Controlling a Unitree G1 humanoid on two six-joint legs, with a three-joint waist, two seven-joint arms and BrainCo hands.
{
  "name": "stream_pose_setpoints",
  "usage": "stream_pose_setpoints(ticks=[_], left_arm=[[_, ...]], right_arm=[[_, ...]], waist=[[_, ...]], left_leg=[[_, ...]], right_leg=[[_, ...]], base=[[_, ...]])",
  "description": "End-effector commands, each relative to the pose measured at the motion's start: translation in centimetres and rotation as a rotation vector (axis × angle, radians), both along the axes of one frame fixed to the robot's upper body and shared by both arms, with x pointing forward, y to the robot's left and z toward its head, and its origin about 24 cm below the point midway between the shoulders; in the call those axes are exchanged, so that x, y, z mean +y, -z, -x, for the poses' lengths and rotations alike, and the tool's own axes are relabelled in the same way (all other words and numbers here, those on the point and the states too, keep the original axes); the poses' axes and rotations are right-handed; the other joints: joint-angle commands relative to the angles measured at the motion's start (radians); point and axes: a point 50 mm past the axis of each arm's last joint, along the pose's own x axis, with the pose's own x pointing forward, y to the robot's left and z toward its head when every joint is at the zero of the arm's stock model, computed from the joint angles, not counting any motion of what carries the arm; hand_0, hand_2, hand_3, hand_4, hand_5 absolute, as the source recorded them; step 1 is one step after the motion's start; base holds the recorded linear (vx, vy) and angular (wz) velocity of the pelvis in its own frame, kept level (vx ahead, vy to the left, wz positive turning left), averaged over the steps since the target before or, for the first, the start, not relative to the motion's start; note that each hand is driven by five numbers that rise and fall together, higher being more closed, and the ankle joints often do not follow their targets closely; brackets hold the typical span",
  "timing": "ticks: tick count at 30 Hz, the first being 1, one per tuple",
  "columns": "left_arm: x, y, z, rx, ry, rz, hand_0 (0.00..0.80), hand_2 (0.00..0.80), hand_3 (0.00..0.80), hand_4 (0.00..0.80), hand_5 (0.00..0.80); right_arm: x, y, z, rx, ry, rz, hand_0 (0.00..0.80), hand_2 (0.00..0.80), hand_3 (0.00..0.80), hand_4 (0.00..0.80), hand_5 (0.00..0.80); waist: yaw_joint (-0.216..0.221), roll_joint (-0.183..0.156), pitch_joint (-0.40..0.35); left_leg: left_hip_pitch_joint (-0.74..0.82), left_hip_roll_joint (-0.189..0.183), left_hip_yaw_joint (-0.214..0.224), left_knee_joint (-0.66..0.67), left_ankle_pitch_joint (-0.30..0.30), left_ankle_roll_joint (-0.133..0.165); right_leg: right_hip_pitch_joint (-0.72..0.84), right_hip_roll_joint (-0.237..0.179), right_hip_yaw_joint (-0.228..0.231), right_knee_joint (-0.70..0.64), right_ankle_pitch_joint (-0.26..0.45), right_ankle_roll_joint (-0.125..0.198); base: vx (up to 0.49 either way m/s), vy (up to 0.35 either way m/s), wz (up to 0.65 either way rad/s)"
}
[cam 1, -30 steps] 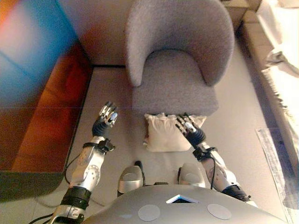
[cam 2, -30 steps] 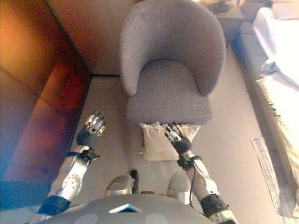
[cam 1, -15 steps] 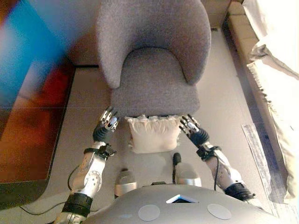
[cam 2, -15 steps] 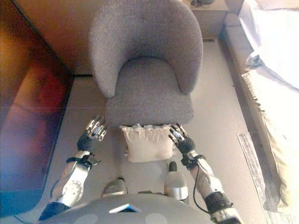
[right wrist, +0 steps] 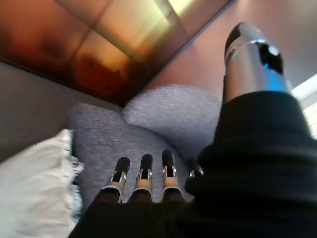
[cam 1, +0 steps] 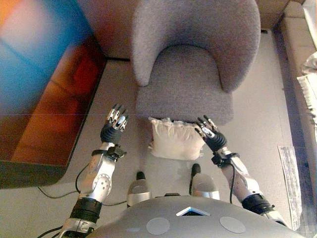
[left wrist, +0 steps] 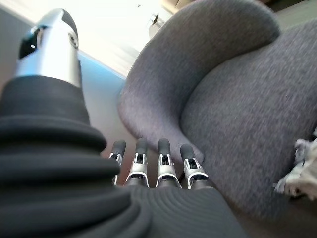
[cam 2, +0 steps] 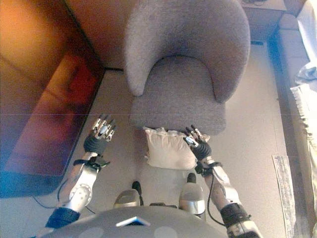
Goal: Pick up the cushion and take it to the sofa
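Observation:
A cream fringed cushion lies on the floor against the front of a grey armchair. My left hand hovers open to the left of the cushion, a gap apart from it. On the other side, my right hand is open by the cushion's right edge; whether it touches the cushion I cannot tell. In the right wrist view the cushion shows beside the straight fingers. In the left wrist view only a bit of its fringe shows past the fingers.
A dark glossy cabinet stands along the left. A bed with pale bedding runs along the right, with the edge of a striped rug on the floor beside it. Beige floor lies around the armchair.
The whole picture has swung left, then right, so the camera moved. Both hands now flank the cushion; a second ago the right hand was over it.

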Motion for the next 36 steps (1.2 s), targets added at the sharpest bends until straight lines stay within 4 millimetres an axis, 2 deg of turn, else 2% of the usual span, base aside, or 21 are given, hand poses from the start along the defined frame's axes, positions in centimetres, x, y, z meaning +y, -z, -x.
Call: stream_pose_setpoints(ticks=[1,4,7,12,15,18,20,22,25,26,27,29,36], left_arm=[[0.9,-1.8,-0.9,-0.099,0.011,-0.076,0.000,0.000,0.000,0.000,0.000],[1.4,-1.7,-1.0,-0.081,-0.034,-0.083,0.000,0.000,0.000,0.000,0.000],[1.5,-1.7,-0.7,-0.083,-0.027,-0.100,0.000,0.000,0.000,0.000,0.000],[0.8,-2.0,-0.7,-0.103,0.014,-0.141,0.000,0.000,0.000,0.000,0.000],[0.6,-1.7,-0.8,-0.060,-0.002,-0.226,0.000,0.000,0.000,0.000,0.000],[0.9,-1.7,-0.7,-0.054,0.009,-0.222,0.000,0.000,0.000,0.000,0.000],[0.6,-1.8,-0.8,-0.058,0.066,-0.110,0.000,0.000,0.000,0.000,0.000],[-1.5,-0.8,-0.6,-0.035,0.229,0.250,0.000,0.000,0.000,0.000,0.000],[-4.5,-0.1,0.1,-0.084,0.346,0.742,0.000,0.000,0.000,0.000,0.000],[-5.3,-0.1,0.4,-0.110,0.349,0.909,0.000,0.000,0.000,0.000,0.000],[-5.9,-0.1,0.7,-0.134,0.341,1.011,0.000,0.000,0.000,0.000,0.000],[-6.6,0.0,1.1,-0.161,0.303,1.106,0.000,0.000,0.000,0.000,0.000],[-5.8,0.3,1.9,-0.163,0.285,1.073,0.000,0.000,0.000,0.000,0.000]], right_arm=[[0.6,-2.1,-1.3,-0.122,0.032,-0.058,0.000,0.000,0.000,0.000,0.000],[0.9,-2.0,-1.3,-0.111,0.021,-0.066,0.000,0.000,0.000,0.000,0.000],[1.1,-2.2,-1.5,-0.122,0.023,-0.067,0.000,0.000,0.000,0.000,0.000],[0.8,-2.8,-2.1,-0.163,0.019,0.034,0.000,0.000,0.000,0.000,0.000],[1.0,-3.4,-2.9,-0.183,-0.008,0.057,0.000,0.000,0.000,0.000,0.000],[0.9,-3.9,-3.3,-0.201,-0.065,0.120,0.000,0.000,0.000,0.000,0.000],[1.2,-4.3,-3.4,-0.207,-0.112,0.032,0.000,0.000,0.000,0.000,0.000],[2.3,-4.4,-3.1,-0.203,-0.133,-0.359,0.000,0.000,0.000,0.000,0.000],[4.7,-4.8,-2.6,-0.255,-0.163,-0.914,0.000,0.000,0.000,0.000,0.000],[5.1,-5.2,-2.5,-0.287,-0.150,-1.064,0.000,0.000,0.000,0.000,0.000],[5.3,-5.3,-2.5,-0.304,-0.132,-1.136,0.000,0.000,0.000,0.000,0.000],[5.7,-5.3,-2.4,-0.314,-0.094,-1.187,0.000,0.000,0.000,0.000,0.000],[5.4,-4.3,-0.7,-0.285,-0.114,-1.090,0.000,0.000,0.000,0.000,0.000]], waist=[[-0.012,-0.027,-0.037],[-0.010,-0.031,-0.045],[0.003,-0.038,-0.054],[0.018,-0.046,-0.065],[0.025,-0.054,-0.068],[0.033,-0.061,-0.064],[0.034,-0.060,-0.061],[0.032,-0.057,-0.055],[0.028,-0.049,-0.068],[0.026,-0.045,-0.074],[0.023,-0.041,-0.079],[0.017,-0.036,-0.087],[0.013,-0.039,-0.102]], left_leg=[[-0.053,0.045,-0.056,0.019,0.094,0.001],[-0.038,0.028,-0.057,0.021,0.073,0.018],[-0.027,0.022,-0.058,-0.002,0.071,0.025],[-0.012,0.026,-0.051,-0.047,0.083,0.021],[-0.012,0.030,-0.050,-0.020,0.065,0.016],[-0.024,0.034,-0.055,0.032,0.047,0.012],[-0.025,0.043,-0.046,0.026,0.056,0.008],[-0.008,0.055,-0.032,-0.003,0.071,0.006],[0.004,0.057,-0.024,-0.039,0.080,0.007],[0.010,0.059,-0.019,-0.051,0.082,0.007],[0.016,0.060,-0.014,-0.064,0.085,0.006],[0.021,0.059,-0.009,-0.081,0.090,0.004],[0.020,0.053,-0.002,-0.088,0.086,0.007]], right_leg=[[0.079,-0.062,0.012,-0.007,0.025,0.031],[0.093,-0.071,0.021,-0.020,0.033,0.040],[0.104,-0.068,0.009,-0.043,0.042,0.043],[0.113,-0.055,-0.023,-0.094,0.065,0.045],[0.114,-0.044,-0.021,-0.108,0.071,0.039],[0.115,-0.037,-0.013,-0.108,0.071,0.030],[0.119,-0.034,-0.020,-0.111,0.071,0.030],[0.131,-0.033,-0.040,-0.106,0.064,0.030],[0.131,-0.034,-0.052,-0.103,0.059,0.032],[0.132,-0.037,-0.057,-0.103,0.058,0.035],[0.133,-0.038,-0.059,-0.104,0.057,0.037],[0.132,-0.040,-0.060,-0.108,0.058,0.041],[0.128,-0.039,-0.052,-0.118,0.059,0.043]], base=[[0.106,0.095,-0.05],[0.095,0.043,-0.12],[0.061,-0.019,-0.14],[0.014,-0.037,-0.07],[0.022,-0.059,-0.03],[0.021,-0.042,-0.05],[-0.011,-0.009,-0.05],[0.000,-0.006,-0.02],[0.030,0.011,0.04],[0.048,0.031,0.00],[0.050,0.038,0.01],[0.027,0.036,0.00],[0.007,-0.001,0.00]])
